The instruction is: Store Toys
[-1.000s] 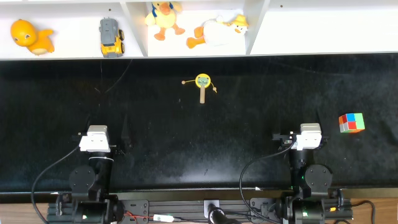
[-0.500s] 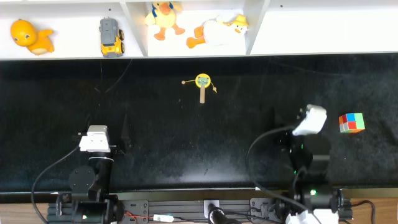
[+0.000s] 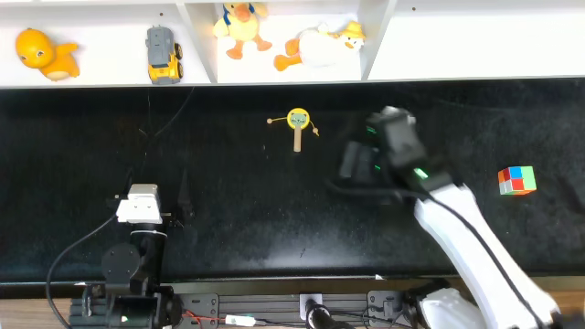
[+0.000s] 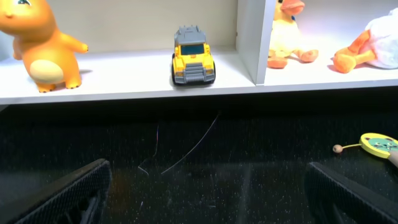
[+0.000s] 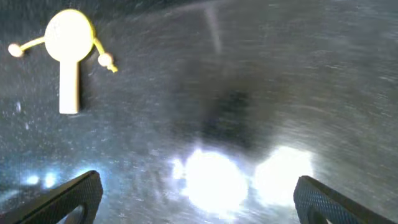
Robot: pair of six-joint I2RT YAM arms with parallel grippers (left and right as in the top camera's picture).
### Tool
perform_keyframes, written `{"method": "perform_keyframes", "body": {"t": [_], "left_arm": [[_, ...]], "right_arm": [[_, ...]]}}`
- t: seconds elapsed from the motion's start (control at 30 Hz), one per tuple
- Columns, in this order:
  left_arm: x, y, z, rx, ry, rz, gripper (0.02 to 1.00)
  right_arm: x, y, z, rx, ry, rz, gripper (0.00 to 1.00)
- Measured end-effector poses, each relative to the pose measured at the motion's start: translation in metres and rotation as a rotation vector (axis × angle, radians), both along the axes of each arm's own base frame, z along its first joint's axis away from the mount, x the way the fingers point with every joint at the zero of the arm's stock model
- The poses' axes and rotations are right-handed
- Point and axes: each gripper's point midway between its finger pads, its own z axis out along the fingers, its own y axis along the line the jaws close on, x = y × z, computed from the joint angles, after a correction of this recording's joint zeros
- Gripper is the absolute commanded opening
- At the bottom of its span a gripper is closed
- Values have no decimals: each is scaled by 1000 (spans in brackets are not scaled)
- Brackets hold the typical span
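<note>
Item: pellet drum, with a yellow round head, a pale wooden handle and two beads on short cords. It is laid flat on the black mat about mid-width, close to the shelf front, handle toward the near side. The right gripper is held lifted, to the right of the drum and somewhat nearer, fingers spread wide and nothing held; in its wrist view the drum is seen off to one side, not between the fingers. The left gripper is likewise spread wide and empty, parked at the near left. A colour cube is set well apart at the right. An orange figure and a yellow toy truck are stored in the left compartment, and a plush duck and a white plush duck in the middle one. Risks, as judged: the thin handle could be skidded along the mat by a shallow descent, a bead cord could be pinched instead of the handle, and the drum could be shoved against the shelf lip. Room: bare mat is available on every side of the drum except the far one. The right compartment's white floor is exposed, bounded by a divider.
</note>
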Motion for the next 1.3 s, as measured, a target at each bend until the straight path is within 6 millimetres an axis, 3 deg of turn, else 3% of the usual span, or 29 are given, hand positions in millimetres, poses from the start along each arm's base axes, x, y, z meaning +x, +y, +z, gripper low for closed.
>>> {"method": "perform_keyframes", "body": {"t": [0.17, 0.4, 0.7, 1.1, 1.3], "left_arm": [[0, 0, 0, 0, 0, 0, 996], [0, 0, 0, 0, 0, 0, 998], [0, 0, 0, 0, 0, 0, 996], [0, 0, 0, 0, 0, 0, 996], [0, 0, 0, 0, 0, 0, 996]], "right_arm": [[17, 53, -16, -51, 77, 99, 996], [21, 91, -37, -73, 153, 100, 998], [26, 107, -63, -105, 159, 96, 998], [37, 122, -86, -136, 105, 79, 919], [41, 124, -86, -150, 76, 53, 919]]}}
